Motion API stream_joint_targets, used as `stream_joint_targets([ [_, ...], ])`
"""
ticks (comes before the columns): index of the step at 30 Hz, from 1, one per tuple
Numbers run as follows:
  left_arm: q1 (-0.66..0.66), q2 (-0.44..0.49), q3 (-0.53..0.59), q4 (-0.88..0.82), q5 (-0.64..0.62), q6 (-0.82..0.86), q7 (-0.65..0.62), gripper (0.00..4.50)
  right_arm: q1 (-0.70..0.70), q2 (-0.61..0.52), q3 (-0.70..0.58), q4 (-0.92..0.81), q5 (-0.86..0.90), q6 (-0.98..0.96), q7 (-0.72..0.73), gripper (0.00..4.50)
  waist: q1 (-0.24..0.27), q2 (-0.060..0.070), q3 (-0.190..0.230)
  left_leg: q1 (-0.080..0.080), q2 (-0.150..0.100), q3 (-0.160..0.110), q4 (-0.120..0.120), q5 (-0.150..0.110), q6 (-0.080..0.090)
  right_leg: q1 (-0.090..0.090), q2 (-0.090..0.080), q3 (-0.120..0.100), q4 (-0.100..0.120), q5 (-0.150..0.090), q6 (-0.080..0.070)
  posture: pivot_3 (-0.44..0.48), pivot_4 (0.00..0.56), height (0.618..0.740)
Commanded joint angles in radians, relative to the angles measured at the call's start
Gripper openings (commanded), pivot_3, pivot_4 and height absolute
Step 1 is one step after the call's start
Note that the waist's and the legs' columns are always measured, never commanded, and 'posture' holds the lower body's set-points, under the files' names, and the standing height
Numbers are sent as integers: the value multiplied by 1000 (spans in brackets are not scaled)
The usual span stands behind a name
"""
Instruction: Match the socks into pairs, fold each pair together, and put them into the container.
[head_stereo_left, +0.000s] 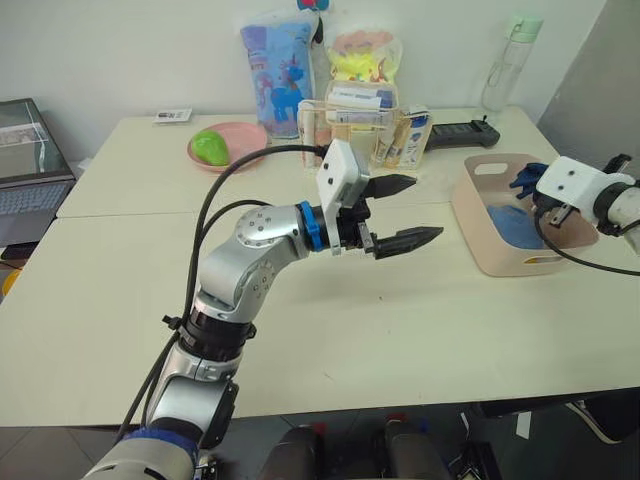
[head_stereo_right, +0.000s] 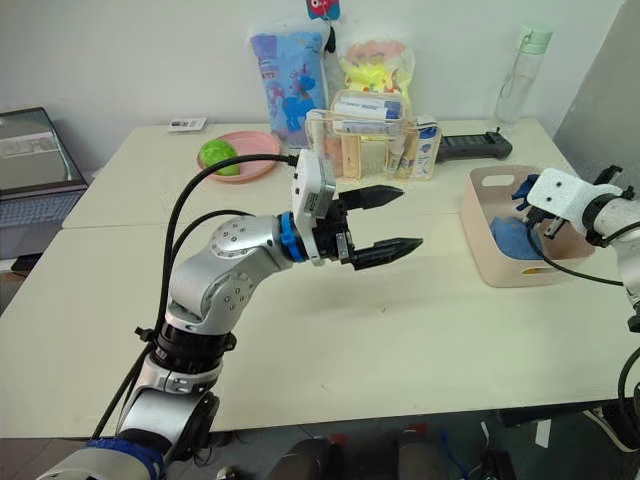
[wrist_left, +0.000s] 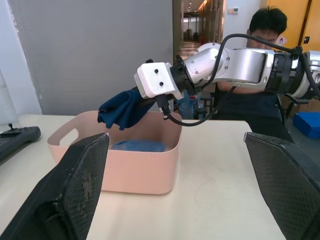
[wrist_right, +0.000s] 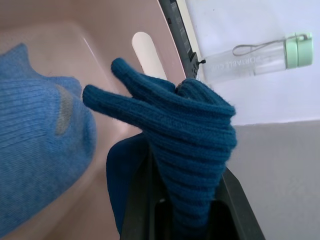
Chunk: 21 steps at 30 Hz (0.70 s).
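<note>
The pale pink container (head_stereo_left: 478, 236) stands at the table's right side with a light blue pair (head_stereo_left: 512, 224) lying in its bottom. My right gripper (head_stereo_left: 529, 193) hovers over the tub's far end, shut on a bunched navy pair (wrist_right: 192, 135) that hangs above the rim (wrist_left: 122, 107). My left gripper (head_stereo_left: 425, 208) is held above the middle of the table, pointing toward the container, open with nothing between its fingers.
Along the back edge stand a clear organiser of toiletries (head_stereo_left: 365, 125), two printed bags (head_stereo_left: 280, 75), a pink plate with a green item (head_stereo_left: 235, 146), a water bottle (head_stereo_left: 508, 62) and a black device (head_stereo_left: 462, 135). A laptop (head_stereo_left: 25, 170) sits far left. A person (wrist_left: 262, 35) sits beyond the container.
</note>
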Motion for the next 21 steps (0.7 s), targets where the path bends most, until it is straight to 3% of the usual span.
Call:
stream_joint_targets([
  [1, 4, 0, 3, -68, -8, 9, 18, 4486, -49, 18, 21, 82, -76, -100, -32, 0, 0, 0, 0, 0, 0, 0, 0, 0, 0, 0, 0, 0, 0, 0, 0, 0, 150, 740],
  [10, 2, -3, -2, -72, 3, 12, 25, 4486, -16, 47, 6, 121, -64, -112, 98, 0, 2, 0, 0, 0, 0, 0, 1, 0, 0, 0, 0, 0, 0, 0, 0, 0, 150, 740],
  [15, 1, 0, -2, -54, 13, 1, 15, 4500, 13, 20, -41, 19, -7, -58, 224, 1653, 2, 0, 0, 0, 0, 0, 1, 0, 0, 0, 0, 0, 0, 0, 0, 0, 150, 740],
  [21, -15, 0, 1, -31, 26, -14, 3, 4500, 66, -13, -87, -167, 113, 138, 474, 3803, 7, 0, 0, 0, 0, -1, 1, 0, 0, 1, 0, -1, 0, 0, 0, 0, 150, 740],
])
